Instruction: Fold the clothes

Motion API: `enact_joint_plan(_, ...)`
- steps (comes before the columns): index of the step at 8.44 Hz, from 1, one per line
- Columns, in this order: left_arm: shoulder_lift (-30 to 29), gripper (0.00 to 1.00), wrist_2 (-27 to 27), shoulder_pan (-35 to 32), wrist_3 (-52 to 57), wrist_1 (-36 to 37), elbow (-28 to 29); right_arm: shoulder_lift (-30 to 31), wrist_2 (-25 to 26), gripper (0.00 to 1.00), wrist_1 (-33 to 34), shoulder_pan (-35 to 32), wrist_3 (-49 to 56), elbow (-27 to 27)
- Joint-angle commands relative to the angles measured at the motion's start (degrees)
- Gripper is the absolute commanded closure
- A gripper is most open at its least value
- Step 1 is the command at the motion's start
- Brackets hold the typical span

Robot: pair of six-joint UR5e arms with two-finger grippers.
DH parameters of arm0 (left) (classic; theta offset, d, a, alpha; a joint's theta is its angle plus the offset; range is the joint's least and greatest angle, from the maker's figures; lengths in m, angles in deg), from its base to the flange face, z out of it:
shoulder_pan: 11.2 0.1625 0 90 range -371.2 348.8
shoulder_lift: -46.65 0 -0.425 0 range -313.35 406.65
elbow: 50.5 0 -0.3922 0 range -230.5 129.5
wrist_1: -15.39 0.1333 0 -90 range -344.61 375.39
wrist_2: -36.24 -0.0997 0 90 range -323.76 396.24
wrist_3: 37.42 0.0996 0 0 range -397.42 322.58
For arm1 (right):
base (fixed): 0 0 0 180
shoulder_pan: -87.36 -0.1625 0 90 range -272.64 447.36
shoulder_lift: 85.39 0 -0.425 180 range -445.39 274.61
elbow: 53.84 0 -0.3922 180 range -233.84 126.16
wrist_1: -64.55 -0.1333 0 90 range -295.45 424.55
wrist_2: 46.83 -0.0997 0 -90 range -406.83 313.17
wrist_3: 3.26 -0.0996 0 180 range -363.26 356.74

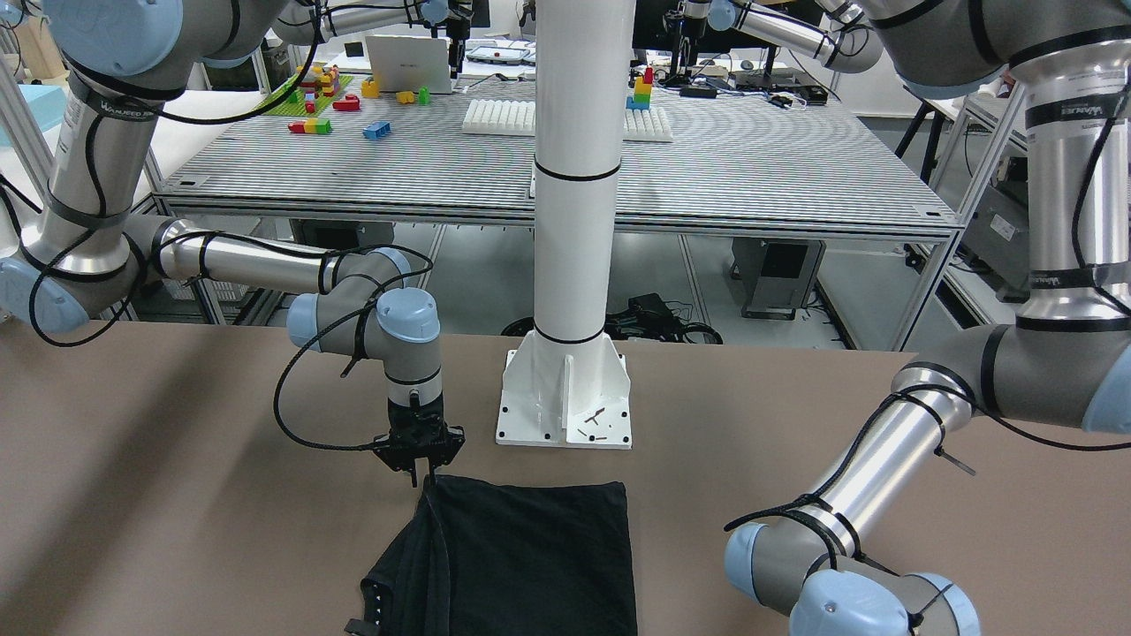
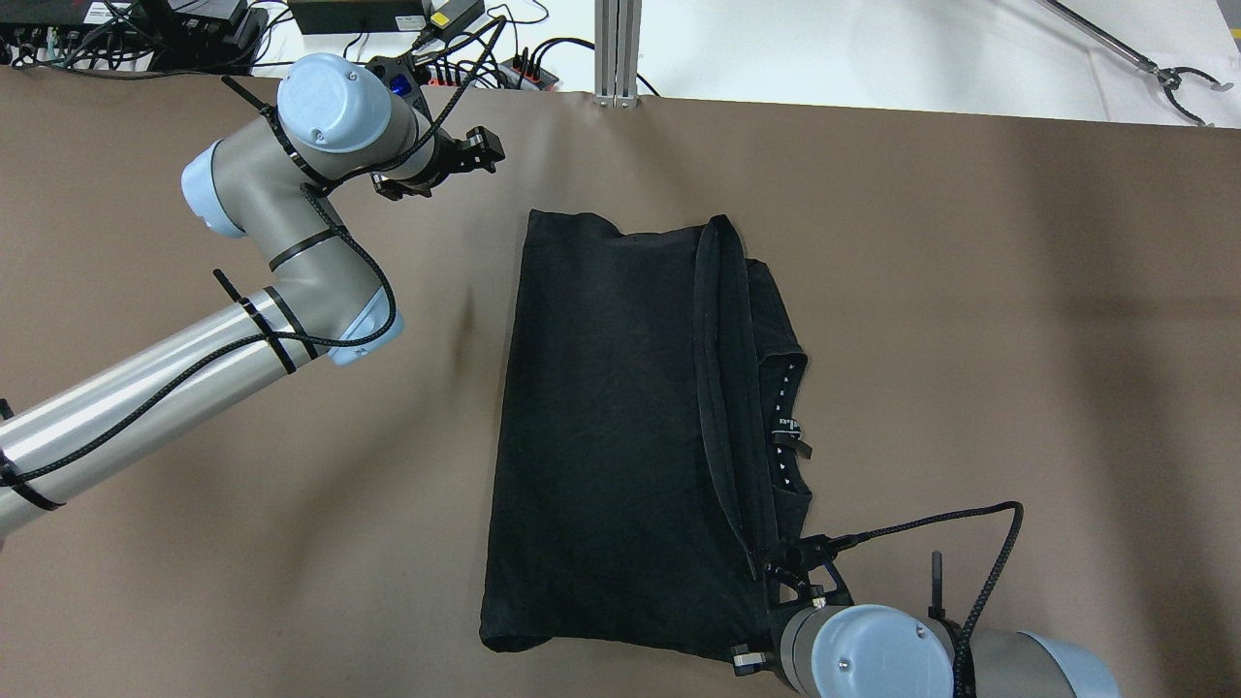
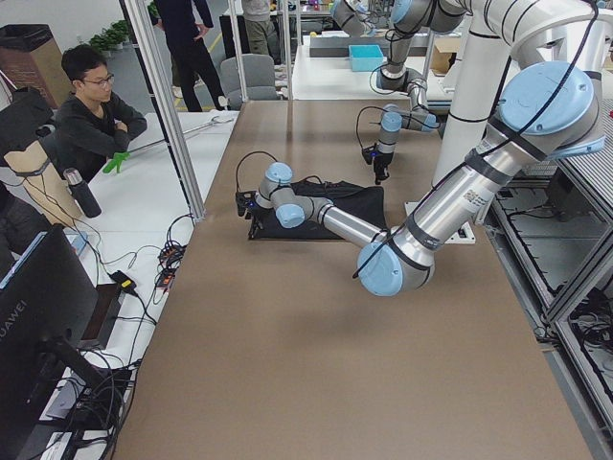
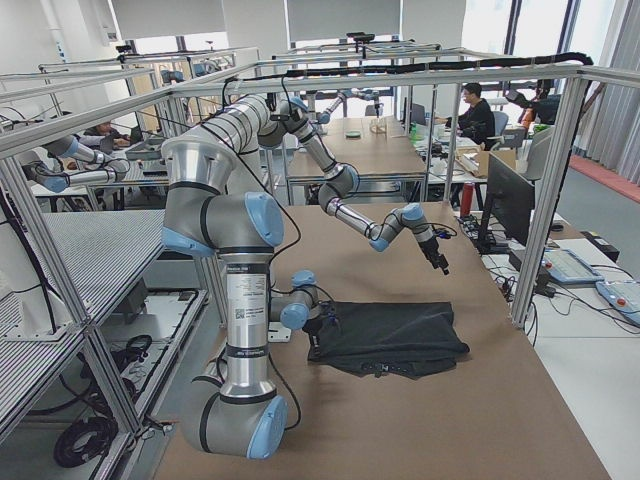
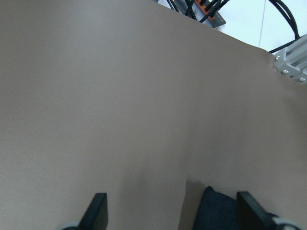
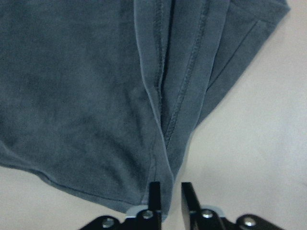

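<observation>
Black clothes (image 2: 601,417) lie folded; a monitor (image 3: 38,316) reads HUAWEI

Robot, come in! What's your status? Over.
Left gripper open, over table beside cloth. Right gripper narrow at corner of black garment, grip unclear. Garment partly folded. Nothing blocking seen.

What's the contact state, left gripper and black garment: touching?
Apart. Overhead view shows bare table between the left gripper and the black garment.
</observation>
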State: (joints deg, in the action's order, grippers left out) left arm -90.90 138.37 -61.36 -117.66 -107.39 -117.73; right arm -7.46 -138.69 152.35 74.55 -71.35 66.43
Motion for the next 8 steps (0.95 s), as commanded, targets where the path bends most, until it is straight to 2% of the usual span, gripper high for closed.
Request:
enact_joint_plan(1,0.0,0.06,0.0,0.0,0.0,0.0,0.0,-3.0,0.0,0.05,0.3,-5.2,2.9,-1.4)
enact_joint_plan(3,0.2,0.06,0.1,0.0,0.0,0.0,-0.4,-10.2,0.0,0.05,0.1,-9.2,6.1,-9.0)
enact_joint_plan(5,0.8,0.06,0.1,0.0,0.0,0.0,-0.9,-11.1,0.1,0.05,0.1,-10.1,10.5,-12.6)
enact_joint_plan(8,0.9,0.06,0.0,0.1,0.0,0.0,-0.9,-14.0,0.1,0.05,-0.1,-10.1,10.5,-17.5)
